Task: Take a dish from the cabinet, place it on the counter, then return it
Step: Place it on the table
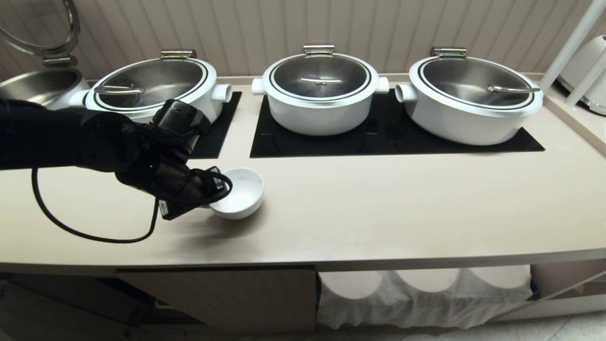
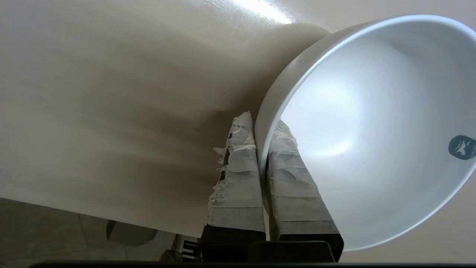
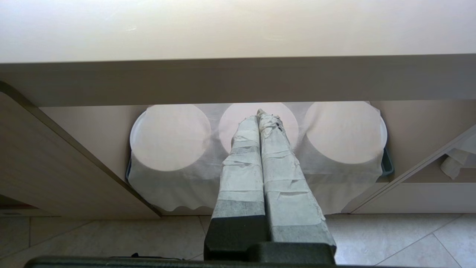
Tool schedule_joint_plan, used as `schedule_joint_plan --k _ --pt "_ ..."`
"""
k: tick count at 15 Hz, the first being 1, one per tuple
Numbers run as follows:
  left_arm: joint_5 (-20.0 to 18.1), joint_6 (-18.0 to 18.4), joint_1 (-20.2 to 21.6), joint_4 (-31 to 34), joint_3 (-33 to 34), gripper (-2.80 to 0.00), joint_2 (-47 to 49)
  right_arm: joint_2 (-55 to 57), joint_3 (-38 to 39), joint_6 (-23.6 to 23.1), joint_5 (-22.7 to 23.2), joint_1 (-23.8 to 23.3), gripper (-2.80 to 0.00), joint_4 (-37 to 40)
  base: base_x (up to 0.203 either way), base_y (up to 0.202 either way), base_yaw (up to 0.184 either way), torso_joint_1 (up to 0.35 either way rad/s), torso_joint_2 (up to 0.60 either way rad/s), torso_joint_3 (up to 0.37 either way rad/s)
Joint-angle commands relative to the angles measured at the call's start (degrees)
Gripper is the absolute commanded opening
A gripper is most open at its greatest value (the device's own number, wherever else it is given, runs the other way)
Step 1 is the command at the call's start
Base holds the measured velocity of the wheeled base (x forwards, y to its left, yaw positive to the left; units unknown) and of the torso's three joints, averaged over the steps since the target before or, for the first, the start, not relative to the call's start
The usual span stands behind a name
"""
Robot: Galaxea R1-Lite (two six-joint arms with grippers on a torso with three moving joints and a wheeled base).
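White ceramic, small and round: the dish (image 1: pixel 241 192), deep and plain, tilted above the long cream-beige counter (image 1: pixel 378 203), near its front edge and toward its left end, just ahead of the nearest black hob plate (image 1: pixel 215 130). Clamped on the dish's rim by the left gripper (image 2: pixel 262 141), one tape-wrapped finger (image 2: pixel 238 175) outside the wall, the other inside the bowl. Small dark blue mark (image 2: pixel 462 147) printed on the dish's inner wall, seen in the left wrist view. Shadow on the counter just under the dish; contact between foot and slab impossible to judge. Black left arm reaching in from the counter's left end, cable looping below it. Along the back edge, three large white steel-lidded pots (image 1: pixel 319 92) on the hob plates, well apart from the dish. Under the front edge, a pale beige cabinet door (image 1: pixel 227 296) standing open toward the left, and beside it white cloth-covered round stacks (image 3: pixel 256 126) on a lower shelf. Right gripper (image 3: pixel 260 115) low in front of those stacks, its taped fingers pressed together on nothing.
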Motion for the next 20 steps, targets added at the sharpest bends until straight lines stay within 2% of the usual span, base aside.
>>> schedule_joint_plan --k 1,3,4,10,14,20 --pt "0.0 -0.2 0.0 0.1 -0.1 -2.80 -0.1 0.0 0.0 0.0 0.0 0.0 -2.80 0.0 0.000 0.000 0.000 0.000 0.00 0.000" --pt "-0.1 -0.2 0.0 0.1 -0.1 -2.80 -0.1 0.0 0.0 0.0 0.0 0.1 -2.80 0.0 0.000 0.000 0.000 0.000 0.00 0.000" --pt "-0.1 -0.2 0.0 0.1 -0.1 0.00 -0.2 0.0 0.0 0.0 0.0 0.0 -2.80 0.0 0.000 0.000 0.000 0.000 0.00 0.000" --pt "0.3 0.1 -0.1 -0.3 -0.2 0.00 -0.4 0.0 0.0 0.0 0.0 0.1 -2.80 0.0 0.000 0.000 0.000 0.000 0.00 0.000" --pt "0.4 0.3 -0.1 -0.3 -2.7 0.00 -0.6 0.0 0.0 0.0 0.0 0.1 -2.80 0.0 0.000 0.000 0.000 0.000 0.00 0.000" --pt "1.3 2.1 -0.2 -0.3 -2.8 0.00 -2.9 0.0 0.0 0.0 0.0 0.1 -2.80 0.0 0.000 0.000 0.000 0.000 0.00 0.000"
